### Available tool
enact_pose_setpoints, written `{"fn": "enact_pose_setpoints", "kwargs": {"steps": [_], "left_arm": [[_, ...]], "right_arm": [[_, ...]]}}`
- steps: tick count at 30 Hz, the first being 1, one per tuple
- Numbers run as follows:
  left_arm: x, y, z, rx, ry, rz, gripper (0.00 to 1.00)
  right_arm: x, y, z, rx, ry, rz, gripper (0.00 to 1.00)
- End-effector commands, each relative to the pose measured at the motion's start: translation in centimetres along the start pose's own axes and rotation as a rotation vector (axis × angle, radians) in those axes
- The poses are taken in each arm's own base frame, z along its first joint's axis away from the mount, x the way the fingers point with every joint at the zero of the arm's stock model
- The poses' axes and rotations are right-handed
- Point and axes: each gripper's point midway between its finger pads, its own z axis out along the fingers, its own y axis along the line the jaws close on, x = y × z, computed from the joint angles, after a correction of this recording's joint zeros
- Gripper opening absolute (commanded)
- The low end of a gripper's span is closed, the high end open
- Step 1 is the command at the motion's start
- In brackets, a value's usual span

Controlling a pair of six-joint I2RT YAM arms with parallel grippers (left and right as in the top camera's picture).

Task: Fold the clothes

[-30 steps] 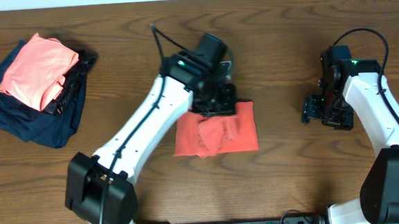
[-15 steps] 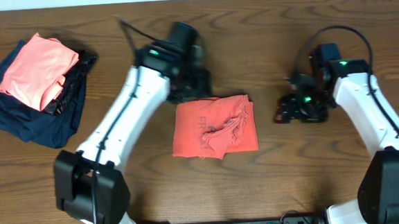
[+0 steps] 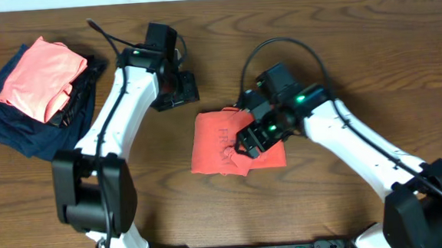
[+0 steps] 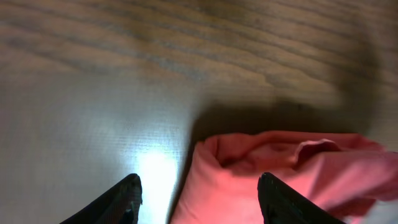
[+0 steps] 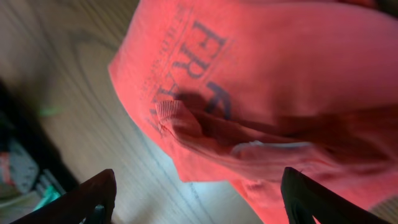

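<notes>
The red T-shirt (image 3: 216, 146) lies folded into a rough square at the table's middle, with dark lettering on its left part and a rumpled right side. It fills the right wrist view (image 5: 273, 81) and shows low in the left wrist view (image 4: 292, 168). My right gripper (image 3: 254, 137) hovers over the shirt's right half, jaws open and empty (image 5: 199, 199). My left gripper (image 3: 182, 92) is open and empty (image 4: 198, 196), up and left of the shirt's top left corner.
A salmon-pink folded garment (image 3: 39, 73) lies on a navy blue garment (image 3: 33, 132) at the far left. The wooden table (image 3: 339, 40) spreads around.
My left gripper has let go of the shirt and pulled back up and to the left. My right arm has swung left from the table's right side over the shirt.
</notes>
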Motion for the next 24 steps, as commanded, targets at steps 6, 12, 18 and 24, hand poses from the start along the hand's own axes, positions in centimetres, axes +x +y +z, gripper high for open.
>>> {"fn": "enact_pose_setpoints", "kwargs": {"steps": [6,12,18,24], "left_arm": [[1.2,-0.6,3.9,0.054,0.104,0.050,0.61],[2.2,-0.2,5.9,0.041,0.162,0.054,0.53],[3.4,0.7,7.6,0.015,0.232,0.036,0.09],[5.1,2.1,7.4,-0.052,0.304,0.021,0.06]], "right_arm": [[1.2,-0.2,3.7,0.097,0.102,-0.012,0.61],[3.6,-4.9,2.8,0.363,0.178,0.142,0.04],[6.0,-10.6,-1.3,0.700,0.162,0.441,0.01],[4.8,-8.4,0.5,0.417,0.192,0.317,0.08]]}}
